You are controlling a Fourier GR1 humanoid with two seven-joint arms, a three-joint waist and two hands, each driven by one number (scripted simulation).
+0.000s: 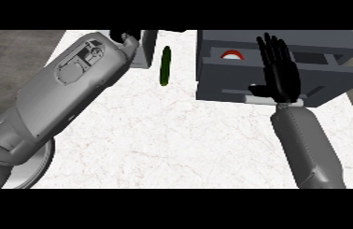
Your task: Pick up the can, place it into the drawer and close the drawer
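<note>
Can (233,55) inside drawer (221,78), just left of right hand (281,74), fingers straight.

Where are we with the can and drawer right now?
Done: the red-and-white can lies inside the dark grey drawer unit. In hand: the right robot hand, fingers straight, is at the drawer front. The left robot hand shows by the top edge. Left: closing the drawer.

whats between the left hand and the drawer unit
In the head view, a dark green cucumber lies on the white counter between the left hand and the grey drawer unit.
</note>
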